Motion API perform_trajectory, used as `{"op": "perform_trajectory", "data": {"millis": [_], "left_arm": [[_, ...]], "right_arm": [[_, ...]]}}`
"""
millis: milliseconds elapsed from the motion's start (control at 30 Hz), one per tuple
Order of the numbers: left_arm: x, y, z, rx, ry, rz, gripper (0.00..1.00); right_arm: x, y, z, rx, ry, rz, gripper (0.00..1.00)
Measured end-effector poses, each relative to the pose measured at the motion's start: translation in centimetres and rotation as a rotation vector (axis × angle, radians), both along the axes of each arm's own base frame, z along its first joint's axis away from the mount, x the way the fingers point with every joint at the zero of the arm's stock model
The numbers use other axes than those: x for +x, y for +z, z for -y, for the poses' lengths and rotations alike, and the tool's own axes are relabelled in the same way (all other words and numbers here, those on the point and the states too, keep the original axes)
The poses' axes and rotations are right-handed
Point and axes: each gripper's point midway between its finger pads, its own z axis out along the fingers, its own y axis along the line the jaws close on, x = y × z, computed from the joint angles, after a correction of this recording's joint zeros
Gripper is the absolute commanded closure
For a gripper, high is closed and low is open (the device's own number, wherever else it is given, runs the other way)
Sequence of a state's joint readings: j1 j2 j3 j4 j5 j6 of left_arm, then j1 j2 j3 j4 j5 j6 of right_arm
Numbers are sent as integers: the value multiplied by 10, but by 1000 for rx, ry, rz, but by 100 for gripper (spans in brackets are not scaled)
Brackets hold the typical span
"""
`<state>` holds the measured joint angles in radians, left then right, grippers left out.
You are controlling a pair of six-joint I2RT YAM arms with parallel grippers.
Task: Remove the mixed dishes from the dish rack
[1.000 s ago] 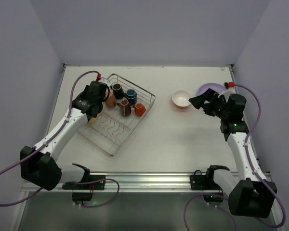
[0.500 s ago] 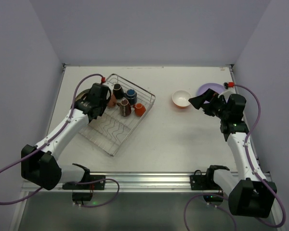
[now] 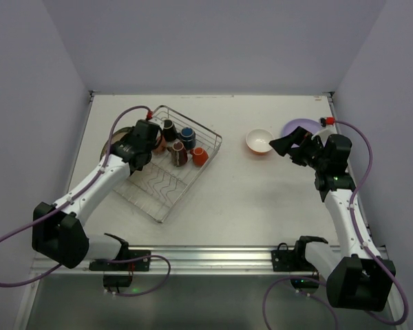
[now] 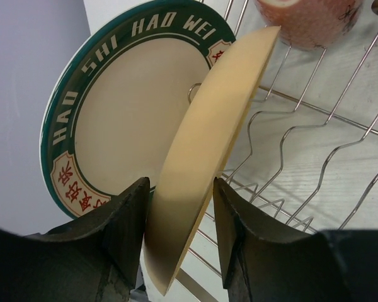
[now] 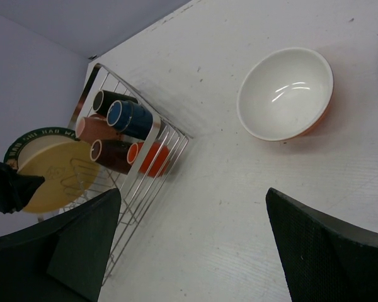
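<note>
**Left claw** (image 4: 179, 189): still closing on the rim of the yellow plate (image 4: 205, 145). The plate stands edge-on between the two fingers, tilted. Its long axis runs up and away from the claw toward the pink mug (image 4: 309, 22).

**Yellow plate, position:** at the left edge of the dish rack (image 3: 158, 189), slotted into the wavy dividers.

**Pattern-rimmed plate** (image 4: 107, 126): green lettered border, cream centre. It sits just beside the yellow plate on the side away from the rack, and appears to stand on its edge at the rack's left wall.

**Governing relation:** the pattern-rimmed plate is directly outboard of the yellow plate. A likely next move is to grip the yellow plate and lift it out of the rack. The left arm is the only one near.

**In the rack, far corner:** black mug (image 3: 167, 126), blue-lined mug (image 3: 187, 134), brown mug (image 3: 179, 154), orange mug (image 3: 200, 157), and the pink mug, clustered together.

**Already out:** the orange bowl (image 3: 259, 141), white inside and upright on the table, and the lavender plate (image 3: 299, 126) near the right edge.

**Right claw** (image 5: 194, 195): fingers spread wide and holding nothing. It hangs near the bowl, well apart from the rack.

**Progress, judged:** plates nearly finished, mugs not yet begun.
</note>
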<state>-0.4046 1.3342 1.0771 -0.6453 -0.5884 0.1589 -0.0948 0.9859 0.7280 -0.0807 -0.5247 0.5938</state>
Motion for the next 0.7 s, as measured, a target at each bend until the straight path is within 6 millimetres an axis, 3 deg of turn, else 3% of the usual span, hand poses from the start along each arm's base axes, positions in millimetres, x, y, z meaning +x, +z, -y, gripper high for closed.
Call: {"op": "perform_trajectory", "data": {"millis": [233,400,567,700], "left_arm": [[0,1,-3,86,18,4,55],[0,2,-10,132,42,5,66],[0,5,-15,162,60,11,69],[1,9,-18,182,73,22,76]], "right_arm": [[-2,1,-3,7,17,1,1],[-1,2,-4,12,23,5,1],[-2,4,-6,18,33,10,1],[-2,4,-6,20,38,11,1]]}}
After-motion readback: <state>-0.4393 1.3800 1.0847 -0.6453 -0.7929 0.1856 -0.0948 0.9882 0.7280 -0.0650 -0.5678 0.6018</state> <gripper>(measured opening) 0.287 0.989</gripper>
